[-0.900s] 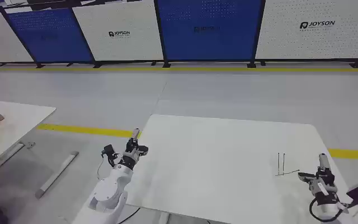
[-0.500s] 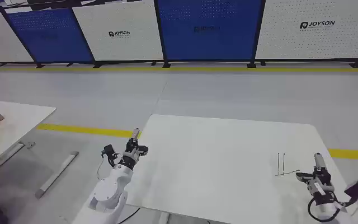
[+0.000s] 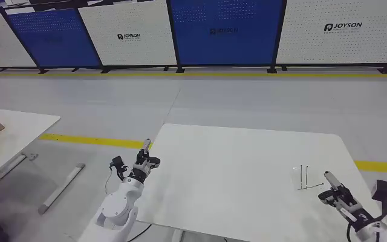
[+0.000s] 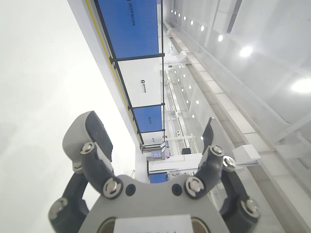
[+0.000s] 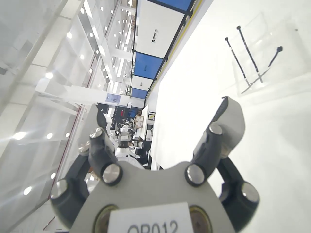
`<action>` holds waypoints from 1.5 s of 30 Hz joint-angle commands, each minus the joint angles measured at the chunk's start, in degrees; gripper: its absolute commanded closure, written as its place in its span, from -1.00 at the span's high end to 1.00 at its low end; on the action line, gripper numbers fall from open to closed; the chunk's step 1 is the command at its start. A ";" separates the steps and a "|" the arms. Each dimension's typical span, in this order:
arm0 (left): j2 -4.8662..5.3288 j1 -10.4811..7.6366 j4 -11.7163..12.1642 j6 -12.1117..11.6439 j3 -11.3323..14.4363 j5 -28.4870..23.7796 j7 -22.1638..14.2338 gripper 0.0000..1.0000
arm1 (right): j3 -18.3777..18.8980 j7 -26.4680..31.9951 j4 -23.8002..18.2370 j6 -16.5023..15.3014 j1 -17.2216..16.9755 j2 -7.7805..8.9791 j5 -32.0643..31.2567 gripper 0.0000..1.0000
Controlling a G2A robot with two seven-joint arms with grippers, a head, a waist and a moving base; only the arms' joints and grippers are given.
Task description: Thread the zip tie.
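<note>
White surface (image 3: 242, 181) fills the lower middle of the top view. Three black zip ties (image 3: 303, 175) lie in its lower-right part, well short of the right edge. Two of them run side by side, parallel, up and down the frame, heads at the upper end. The third zip tie (image 3: 311, 186) lies slanted across near their lower ends; contact cannot be made out. In the right wrist view the zip ties (image 5: 250, 54) rest inside a clear tray (image 5: 267, 35), its edges faint, with the third zip tie (image 5: 274, 58) angled toward the other two. Right hand (image 3: 328, 176) sits at the lower right of the top view, just to the right of the ties and not touching them. In its own wrist view the right hand (image 5: 162, 105) has its fingers spread apart with nothing between them, above bare surface (image 5: 206, 112). Left hand (image 3: 146, 145) is at the surface's left edge, well apart from the ties. In its wrist view the left hand (image 4: 151, 122) also has its fingers apart, holding nothing, with the surface (image 4: 36, 73) to one side.
</note>
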 commanded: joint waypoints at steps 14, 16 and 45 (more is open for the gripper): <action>0.00 0.00 0.00 0.00 0.00 0.00 0.00 1.00 | 7.52 21.55 3.43 1.11 3.63 1.79 6.47 1.00; 0.00 0.00 0.00 0.00 0.00 0.00 0.00 1.00 | 9.40 26.14 4.81 1.90 5.30 2.44 6.00 1.00; 0.00 0.00 0.00 0.00 0.00 0.00 0.00 1.00 | 2.50 41.46 17.88 7.83 22.81 5.78 -9.59 1.00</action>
